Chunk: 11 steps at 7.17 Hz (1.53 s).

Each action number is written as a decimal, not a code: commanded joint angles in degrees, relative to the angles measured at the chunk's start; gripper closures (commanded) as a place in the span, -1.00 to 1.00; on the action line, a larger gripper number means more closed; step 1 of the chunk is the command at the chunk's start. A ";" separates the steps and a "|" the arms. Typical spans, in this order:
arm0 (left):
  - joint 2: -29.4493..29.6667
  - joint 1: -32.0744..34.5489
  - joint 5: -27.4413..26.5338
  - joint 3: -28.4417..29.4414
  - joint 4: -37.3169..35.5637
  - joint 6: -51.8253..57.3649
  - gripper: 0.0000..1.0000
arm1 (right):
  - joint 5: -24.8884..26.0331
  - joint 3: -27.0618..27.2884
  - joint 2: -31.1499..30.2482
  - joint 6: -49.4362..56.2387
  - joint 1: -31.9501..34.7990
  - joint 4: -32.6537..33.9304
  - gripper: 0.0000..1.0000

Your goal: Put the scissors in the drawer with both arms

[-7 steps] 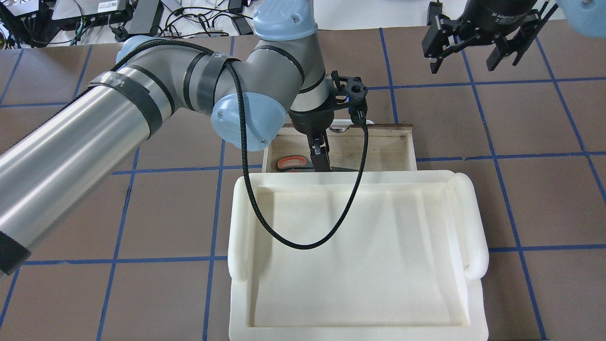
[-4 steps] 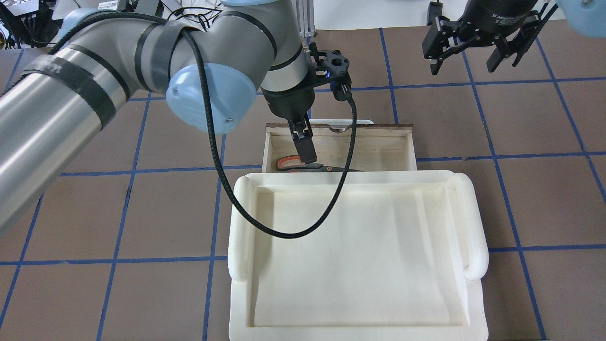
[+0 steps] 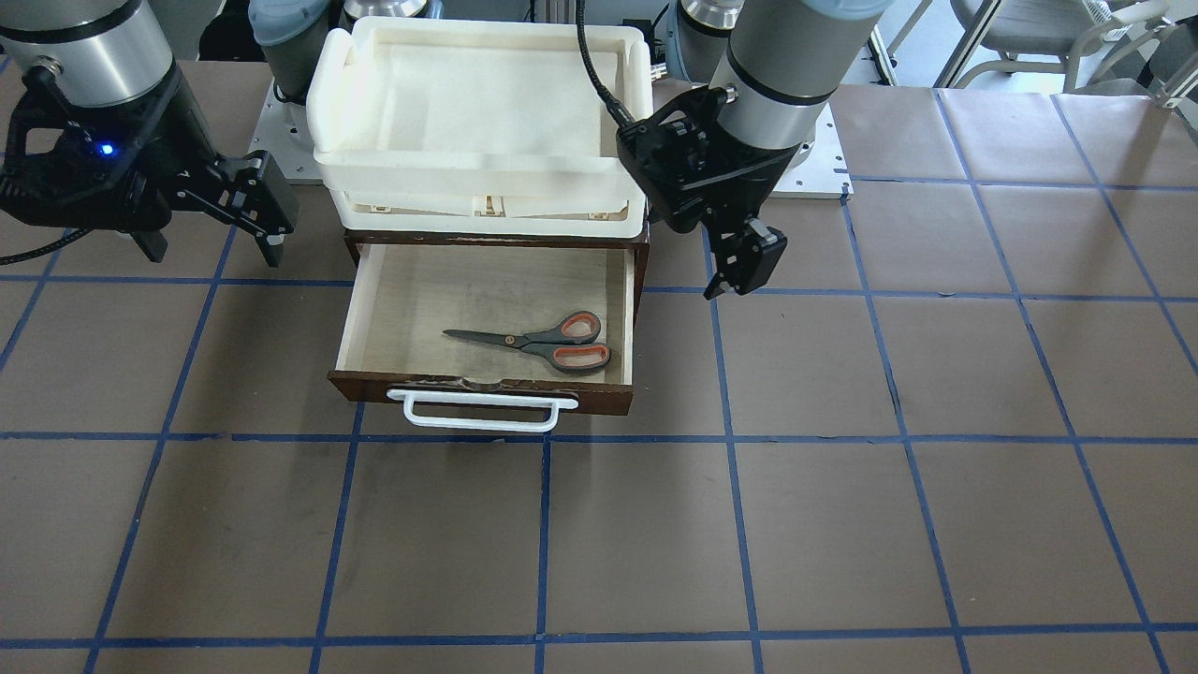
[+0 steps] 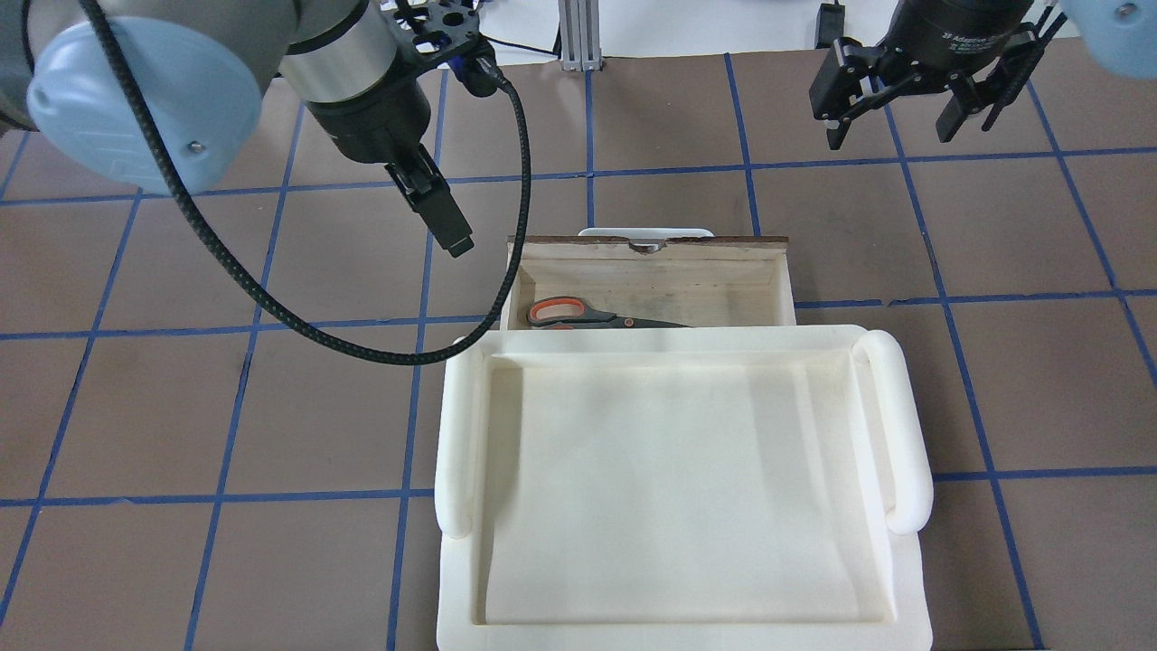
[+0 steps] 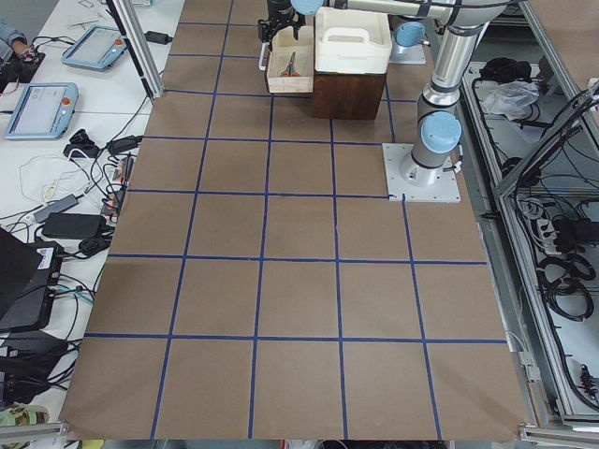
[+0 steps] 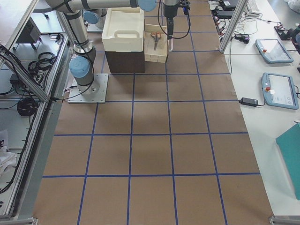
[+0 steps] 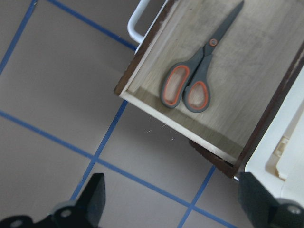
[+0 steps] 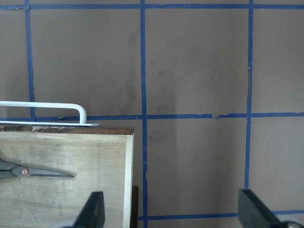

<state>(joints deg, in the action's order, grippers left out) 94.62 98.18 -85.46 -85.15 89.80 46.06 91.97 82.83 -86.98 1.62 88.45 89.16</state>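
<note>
The scissors (image 3: 538, 342) lie flat and free on the floor of the open drawer (image 3: 482, 386), handles toward the robot's left. They also show in the overhead view (image 4: 587, 316) and the left wrist view (image 7: 194, 80); the right wrist view shows only the blades (image 8: 33, 172). My left gripper (image 4: 452, 237) is open and empty, raised above the table just outside the drawer's left side (image 3: 739, 276). My right gripper (image 4: 895, 117) is open and empty, held high beyond the drawer's right front corner (image 3: 206, 234).
A cream-white plastic tray (image 4: 687, 615) sits on top of the cabinet, over the drawer's rear part. The drawer's white bar handle (image 3: 482, 412) faces away from the robot. The left arm's black cable (image 4: 362, 348) hangs in a loop beside the tray. Brown table with blue tape grid.
My left gripper has risen out of the drawer and moved left, away from the scissors, which stay where they lay. The right gripper has hardly moved.
</note>
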 commanded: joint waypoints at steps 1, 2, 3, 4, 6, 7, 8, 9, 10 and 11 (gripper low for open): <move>-2.59 -3.15 -5.94 -0.28 0.11 -12.76 -0.99 | -0.56 0.67 -0.90 0.31 0.15 -1.09 -1.00; -3.38 -3.52 -5.94 -0.37 0.11 -21.28 -0.99 | -0.65 0.76 -0.91 0.40 0.15 -1.26 -1.00; -4.17 -3.61 -5.85 -0.54 0.29 -28.84 -0.99 | -0.65 1.02 -0.91 0.31 0.15 -1.18 -1.00; -4.87 -3.52 -4.98 -0.89 0.72 -36.66 -0.99 | -0.65 1.28 -1.08 0.31 0.15 -1.27 -1.00; -5.84 -4.74 -4.01 -1.25 7.89 -42.86 -0.99 | -0.56 1.81 -1.17 0.40 0.06 -1.18 -1.00; -6.02 -6.75 -3.05 -1.25 8.37 -44.55 -0.99 | -0.48 1.81 -1.08 0.40 0.06 -1.09 -1.00; -6.28 -7.99 -2.08 -1.25 9.42 -44.91 -0.99 | -0.39 1.81 -1.08 0.40 0.06 -1.18 -1.00; -6.90 -8.09 -2.07 -1.25 13.08 -44.83 -1.00 | -0.39 1.81 -1.08 0.40 0.06 -1.09 -1.00; -7.08 -8.09 -1.99 -1.33 13.12 -44.65 -1.00 | -0.30 1.90 -1.08 0.40 0.06 -1.18 -1.00; -7.16 -8.26 -2.07 -1.34 12.69 -43.96 -1.00 | -0.21 1.90 -1.08 0.40 0.06 -1.18 -1.00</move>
<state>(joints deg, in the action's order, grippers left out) 87.64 90.12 -87.55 -86.45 102.36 1.57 91.66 84.70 -88.07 2.02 88.51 88.00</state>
